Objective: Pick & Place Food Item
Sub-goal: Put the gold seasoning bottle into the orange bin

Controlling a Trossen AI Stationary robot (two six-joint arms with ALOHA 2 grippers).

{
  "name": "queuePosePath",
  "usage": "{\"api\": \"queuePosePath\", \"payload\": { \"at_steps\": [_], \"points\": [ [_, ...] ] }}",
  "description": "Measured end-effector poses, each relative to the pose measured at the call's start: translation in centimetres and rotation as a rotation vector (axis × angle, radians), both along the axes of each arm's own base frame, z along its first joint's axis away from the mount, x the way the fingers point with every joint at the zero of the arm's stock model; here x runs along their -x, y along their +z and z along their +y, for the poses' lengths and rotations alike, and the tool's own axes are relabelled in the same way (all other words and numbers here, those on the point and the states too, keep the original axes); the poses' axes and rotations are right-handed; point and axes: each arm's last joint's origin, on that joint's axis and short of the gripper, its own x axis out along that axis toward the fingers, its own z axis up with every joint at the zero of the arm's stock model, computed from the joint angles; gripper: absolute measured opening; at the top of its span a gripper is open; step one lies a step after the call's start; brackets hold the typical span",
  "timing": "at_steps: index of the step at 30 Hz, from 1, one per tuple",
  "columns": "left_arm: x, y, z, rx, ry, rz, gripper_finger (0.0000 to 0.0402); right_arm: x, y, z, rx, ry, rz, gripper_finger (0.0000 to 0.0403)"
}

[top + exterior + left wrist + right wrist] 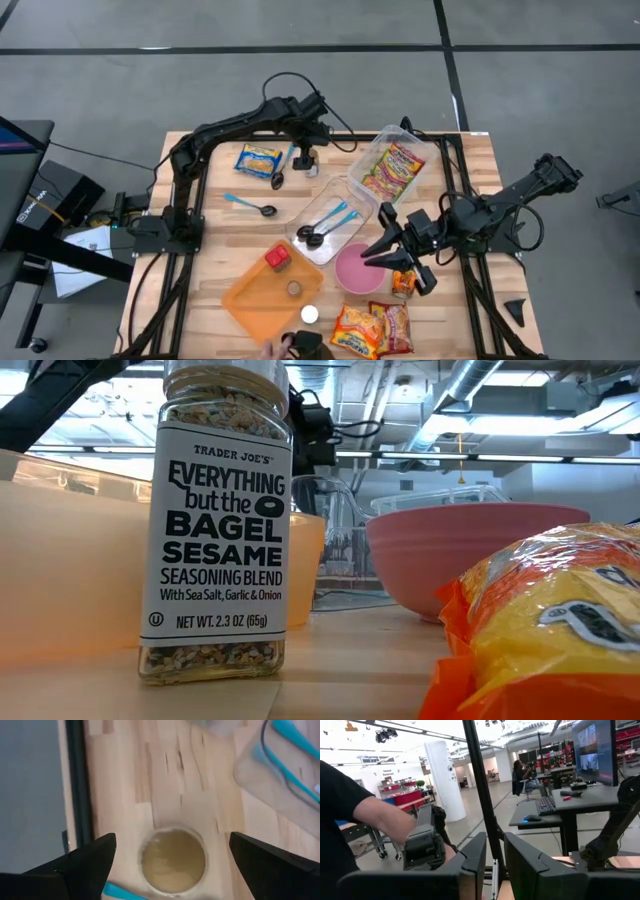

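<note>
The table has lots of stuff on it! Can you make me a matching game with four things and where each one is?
Things:
1. red block
2. noodle packet
3. two blue-handled spoons
4. seasoning jar

Places:
A. in the clear tub at the far side of the table
B. on the orange tray
C. in the clear tub in the middle of the table
D. standing upright right in front of the low camera

Pairs: 1-B, 2-A, 3-C, 4-D
</note>
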Motion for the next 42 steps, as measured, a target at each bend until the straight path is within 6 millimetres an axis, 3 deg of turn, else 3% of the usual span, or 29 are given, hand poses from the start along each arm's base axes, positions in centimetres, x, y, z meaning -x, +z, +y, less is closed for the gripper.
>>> {"api": "queuePosePath", "payload": {
  "at_steps": [10, 21, 25, 31, 37, 42],
  "points": [
    [0.8, -3.8, 0.0, -0.004, 0.048, 0.082, 0.0383, 0.0, -0.4, 0.0, -0.011, 0.003, 0.044, 0.0066],
    [0.6, -4.2, 0.2, -0.019, 0.058, 0.052, 0.0380, -0.1, -0.6, 0.0, -0.036, 0.007, 0.075, 0.0066],
    [0.6, -4.2, 0.1, 0.000, 0.083, 0.044, 0.0349, -0.1, -0.7, 0.0, -0.030, 0.007, 0.085, 0.0065],
    [0.6, -4.2, 0.1, 0.013, 0.112, 0.040, 0.0267, -0.1, -0.7, 0.0, -0.029, 0.004, 0.087, 0.0065],
    [1.1, -2.8, -0.2, 0.006, 0.123, 0.029, 0.0267, -0.1, -0.7, 0.0, -0.029, 0.003, 0.089, 0.0065],
    [2.8, 1.5, -1.2, -0.043, 0.144, -0.049, 0.0267, -0.1, -0.7, 0.0, -0.027, 0.002, 0.091, 0.0065]
  ]
}}
